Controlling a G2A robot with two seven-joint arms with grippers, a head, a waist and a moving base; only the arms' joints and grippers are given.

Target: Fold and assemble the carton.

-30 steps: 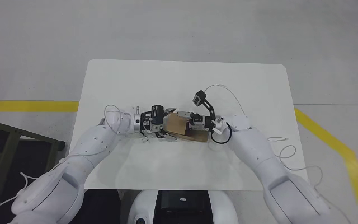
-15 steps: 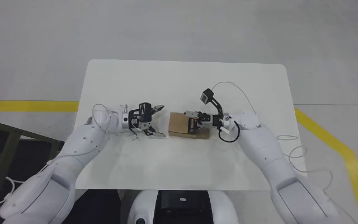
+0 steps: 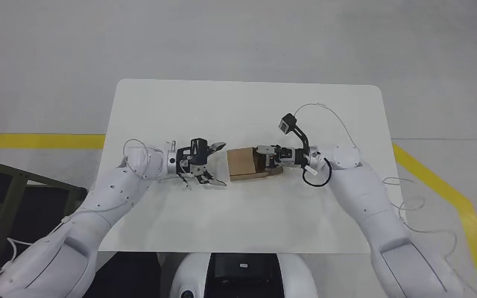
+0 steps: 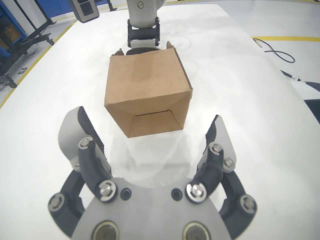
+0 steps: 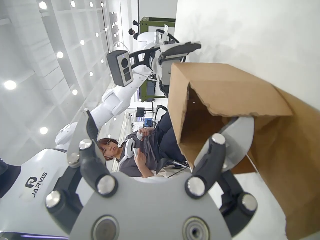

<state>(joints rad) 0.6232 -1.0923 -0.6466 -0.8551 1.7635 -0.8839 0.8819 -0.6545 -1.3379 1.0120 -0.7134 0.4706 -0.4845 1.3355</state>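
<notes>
carton (image 3: 244, 164), a small brown cardboard box, lies on its side near the middle of the white table (image 3: 149, 104), set between the two grippers. in the left wrist view the carton (image 4: 147, 93) rests on the tabletop with one end turned toward that camera; that end shows flaps folded inward, with a thin seam line running across them. the left gripper (image 3: 216, 162) sits just beside this end, apart from it with a strip of bare table between, and its fingers (image 4: 82, 126) are spread wide with nothing held. the right gripper (image 3: 264, 159) is at the opposite, open end of the carton. in the right wrist view the carton (image 5: 225, 88) shows that open mouth with a ragged flap edge across it, and one of the right gripper's (image 5: 167, 117) fingers (image 5: 237, 131) is tucked inside the mouth under that flap, while the other finger stands well out to the side in free air. one side wall of the carton lies in the gap between them, and the jaws are wide apart, not clamped on it. a dark cable (image 4: 277, 53) lies on the floor past the table edge, and a yellow line (image 3: 45, 140) marks the floor beside the table.
</notes>
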